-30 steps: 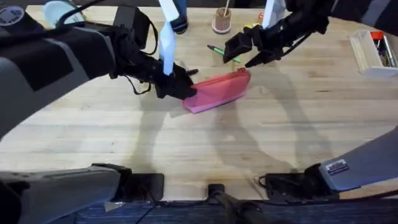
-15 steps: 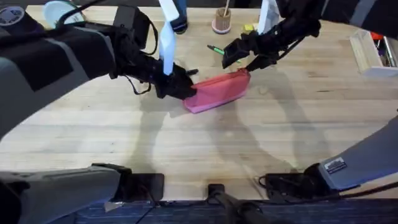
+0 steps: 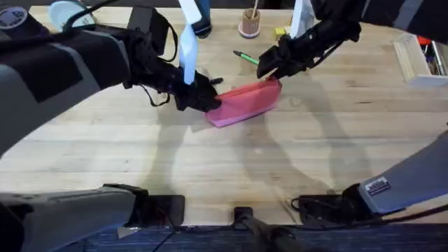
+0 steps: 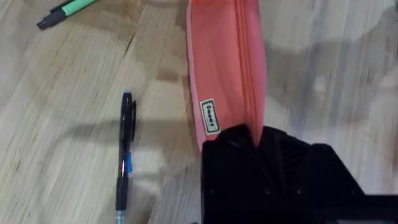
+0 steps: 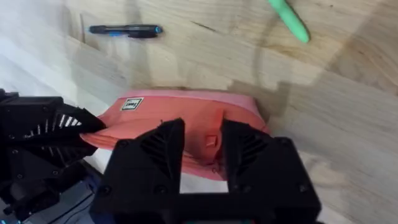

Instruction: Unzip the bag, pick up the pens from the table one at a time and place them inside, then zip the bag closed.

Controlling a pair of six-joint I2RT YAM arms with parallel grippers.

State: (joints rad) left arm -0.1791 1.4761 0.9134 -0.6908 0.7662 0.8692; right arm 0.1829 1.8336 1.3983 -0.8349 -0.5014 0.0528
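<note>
Both pens (image 4: 125, 152) lie on the table (image 3: 210, 161) while the right hand (image 5: 199, 146), slightly parted, has dropped onto the zipped bag's (image 3: 243, 102) pull; the left hand (image 4: 258, 140) clamps its other end.

The large light butcher-block wooden table (image 3: 231, 157) carries a soft pink oblong zippered pouch (image 3: 245, 102) near its middle. A slim black pen with blue accents (image 4: 125, 152) lies beside the pouch, and a bright green pen with a dark tip (image 3: 246, 57) lies farther back.
</note>
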